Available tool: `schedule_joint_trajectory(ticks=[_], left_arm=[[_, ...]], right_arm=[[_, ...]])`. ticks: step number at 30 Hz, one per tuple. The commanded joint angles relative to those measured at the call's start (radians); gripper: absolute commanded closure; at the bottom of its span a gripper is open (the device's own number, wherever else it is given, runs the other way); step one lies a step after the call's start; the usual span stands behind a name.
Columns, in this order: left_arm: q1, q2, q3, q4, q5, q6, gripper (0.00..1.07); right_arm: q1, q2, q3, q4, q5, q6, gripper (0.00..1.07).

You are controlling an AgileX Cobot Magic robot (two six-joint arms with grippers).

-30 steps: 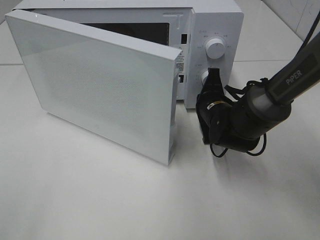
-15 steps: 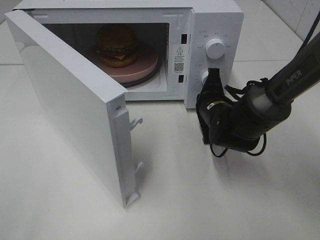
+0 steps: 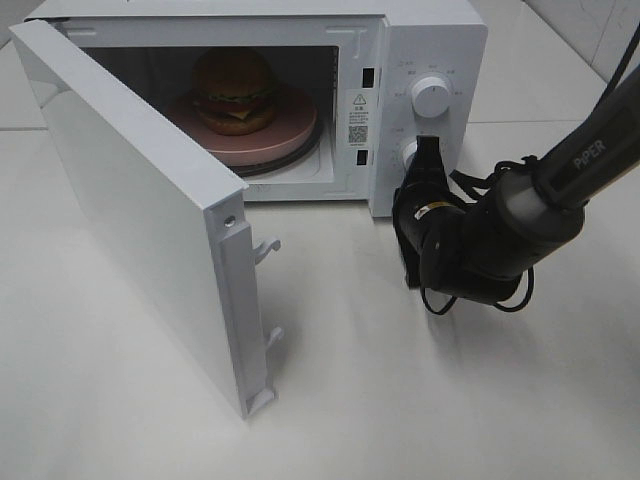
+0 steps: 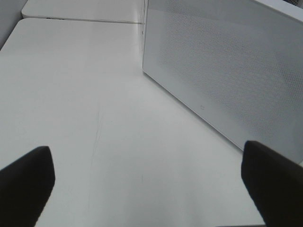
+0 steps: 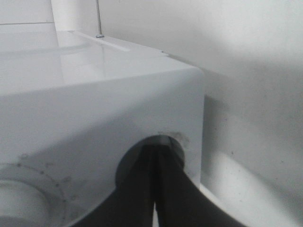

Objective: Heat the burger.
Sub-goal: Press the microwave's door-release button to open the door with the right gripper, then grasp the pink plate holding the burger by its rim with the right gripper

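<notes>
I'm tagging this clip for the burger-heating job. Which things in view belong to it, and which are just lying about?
Belongs to the job: burger; pink plate under it; microwave; its open door; lower dial; right claw, shut at that dial.

Just there: table; left claw, open, over the table beside the door.

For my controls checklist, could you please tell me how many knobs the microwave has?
2: the upper knob near the control panel's top, and the lower knob beneath it, partly covered by the right gripper.
</notes>
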Motion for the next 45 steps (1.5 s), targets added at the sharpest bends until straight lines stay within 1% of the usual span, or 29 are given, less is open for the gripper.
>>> schedule_joint_trajectory(ticks=[1, 10, 13, 19, 21, 27, 29, 33, 35, 36, 37, 43, 45], left_arm=[[0.000, -0.019, 0.004, -0.006, 0.001, -0.007, 0.07], [0.000, -0.019, 0.004, -0.006, 0.001, -0.007, 0.07], [0.000, -0.019, 0.004, -0.006, 0.001, -0.007, 0.07], [0.000, -0.019, 0.004, -0.006, 0.001, -0.007, 0.07], [0.000, -0.019, 0.004, -0.006, 0.001, -0.007, 0.07], [0.000, -0.019, 0.004, -0.006, 0.001, -0.007, 0.07], [0.000, -0.019, 0.004, -0.006, 0.001, -0.007, 0.07], [0.000, -0.019, 0.004, -0.006, 0.001, -0.007, 0.07], [0.000, -0.019, 0.004, -0.006, 0.001, -0.007, 0.07], [0.000, -0.019, 0.004, -0.006, 0.001, -0.007, 0.07], [0.000, -0.019, 0.004, -0.006, 0.001, -0.007, 0.07], [0.000, -0.019, 0.004, -0.006, 0.001, -0.007, 0.07], [0.000, -0.019, 0.004, -0.006, 0.001, -0.007, 0.07]], right_arm=[[-0.016, 0.022, -0.038, -0.212, -0.073, 0.018, 1.07], [-0.013, -0.011, 0.019, -0.237, -0.087, 0.039, 1.07], [-0.001, -0.021, 0.041, -0.278, -0.099, 0.092, 1.07], [0.013, -0.026, 0.058, -0.279, -0.094, 0.102, 1.07], [0.021, -0.053, 0.090, -0.277, -0.096, 0.093, 1.07], [0.021, -0.077, 0.137, -0.281, -0.092, 0.087, 1.07], [0.021, -0.092, 0.174, -0.280, -0.092, 0.086, 1.07], [0.021, -0.110, 0.211, -0.280, -0.092, 0.082, 1.07], [0.021, -0.134, 0.251, -0.279, -0.092, 0.082, 1.07], [0.021, -0.134, 0.251, -0.279, -0.092, 0.082, 1.07], [0.021, -0.153, 0.277, -0.278, -0.093, 0.078, 1.07], [0.021, -0.212, 0.334, -0.287, -0.089, 0.045, 1.07], [0.021, -0.258, 0.356, -0.290, -0.053, 0.002, 1.07]])
